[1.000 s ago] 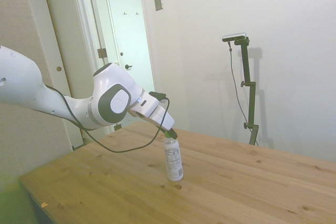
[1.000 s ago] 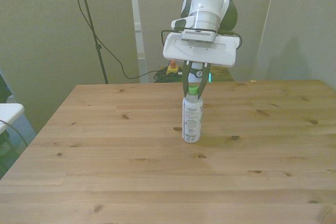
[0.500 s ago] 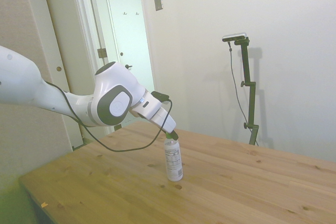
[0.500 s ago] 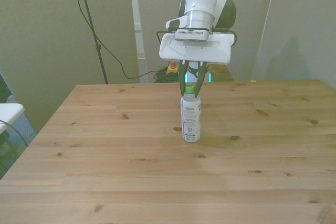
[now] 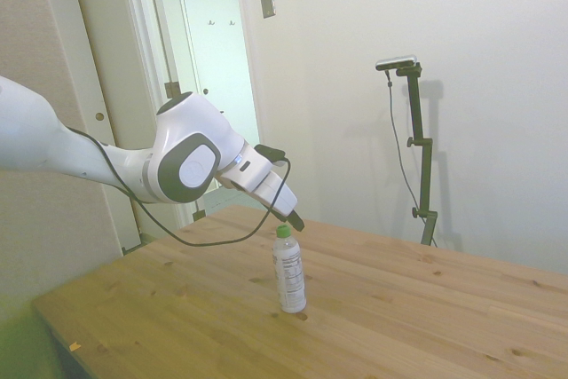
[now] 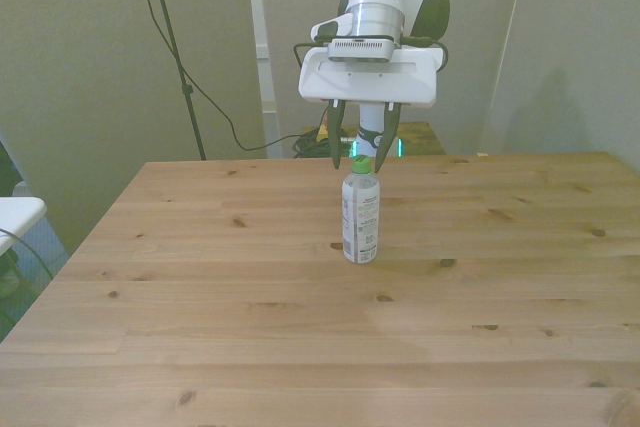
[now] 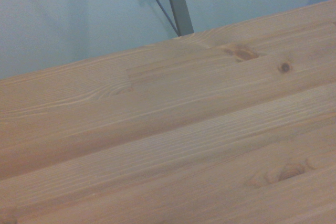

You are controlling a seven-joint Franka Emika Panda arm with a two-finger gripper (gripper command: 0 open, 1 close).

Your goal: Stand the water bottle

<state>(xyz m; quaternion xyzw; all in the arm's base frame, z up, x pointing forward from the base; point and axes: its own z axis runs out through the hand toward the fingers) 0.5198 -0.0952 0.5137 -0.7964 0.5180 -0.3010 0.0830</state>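
Note:
The water bottle [image 6: 360,219] stands upright on the wooden table [image 6: 200,347], a little toward the far side. It is slim, with a green cap and a white printed label. My gripper [image 6: 360,147] hangs just above the cap, open, its fingers spread to either side and clear of the bottle. From the side, the bottle [image 5: 289,271] stands free, with the gripper [image 5: 295,218] tilted over it from the left. The wrist view holds only bare table boards [image 7: 157,145], the wall and part of a dark stand; the bottle is out of it.
Past the table's far edge in the front view, a thin stand with a cable [image 6: 178,67] stands by the wall. A white object [image 6: 15,215] sits off the table at the front view's left. A door [image 5: 217,51] shows behind the arm.
The gripper has let go of the bottle's cap, opened, and risen a little. The bottle stays standing by itself, shifted slightly.

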